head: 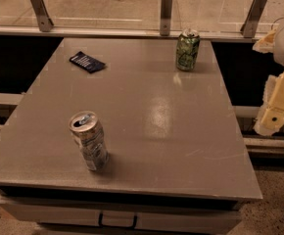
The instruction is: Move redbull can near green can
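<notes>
The grey table filled most of the view, its top bare apart from three things. Beyond its right edge hung the gripper, a cream-coloured shape partly cut off by the frame, level with the middle of the table and well apart from both cans; whether it was spread or pressed together could not be told. The green can stood upright near the far edge, right of centre. The redbull can stood upright at the near left (its pull-tab top facing the camera), diagonally across the table from the green one. A small dark packet lay flat at the far left, away from both.

The task looked to be at its very start, with the reach not yet made and the redbull can untouched. The next move would call for the gripper to cross to the near left, come down around the slim can, and close on its body without tipping it.
</notes>
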Robot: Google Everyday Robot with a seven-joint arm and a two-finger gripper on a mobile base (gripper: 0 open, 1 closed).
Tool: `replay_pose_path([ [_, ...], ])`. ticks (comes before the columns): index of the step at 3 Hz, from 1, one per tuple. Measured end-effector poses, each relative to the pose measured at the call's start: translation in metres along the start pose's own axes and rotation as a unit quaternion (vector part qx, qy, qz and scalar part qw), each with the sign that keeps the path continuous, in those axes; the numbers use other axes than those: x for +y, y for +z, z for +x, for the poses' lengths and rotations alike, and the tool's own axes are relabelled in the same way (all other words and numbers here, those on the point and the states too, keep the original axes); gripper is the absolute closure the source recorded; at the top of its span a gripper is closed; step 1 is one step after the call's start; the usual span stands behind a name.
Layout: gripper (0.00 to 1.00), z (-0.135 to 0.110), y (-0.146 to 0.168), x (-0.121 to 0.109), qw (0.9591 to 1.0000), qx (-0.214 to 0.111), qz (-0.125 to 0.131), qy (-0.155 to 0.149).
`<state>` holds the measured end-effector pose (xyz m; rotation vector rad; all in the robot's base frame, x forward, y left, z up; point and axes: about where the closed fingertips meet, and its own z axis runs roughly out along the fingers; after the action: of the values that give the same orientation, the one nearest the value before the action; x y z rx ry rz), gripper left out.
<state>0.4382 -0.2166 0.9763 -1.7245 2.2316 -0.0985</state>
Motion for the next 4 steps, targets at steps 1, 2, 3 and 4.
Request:
replay_pose_path([
  [1,0.00,0.000,-0.001,0.000,1.0000,-0.002,0.002,0.000],
  [2,0.00,-0.001,0.021,-0.022,0.9994,-0.034,0.001,0.007],
  [3,0.00,-0.012,0.050,-0.063,0.9969,-0.078,0.008,-0.001],
  [4,0.00,-0.017,0.073,-0.077,0.9884,-0.147,-0.037,0.001],
])
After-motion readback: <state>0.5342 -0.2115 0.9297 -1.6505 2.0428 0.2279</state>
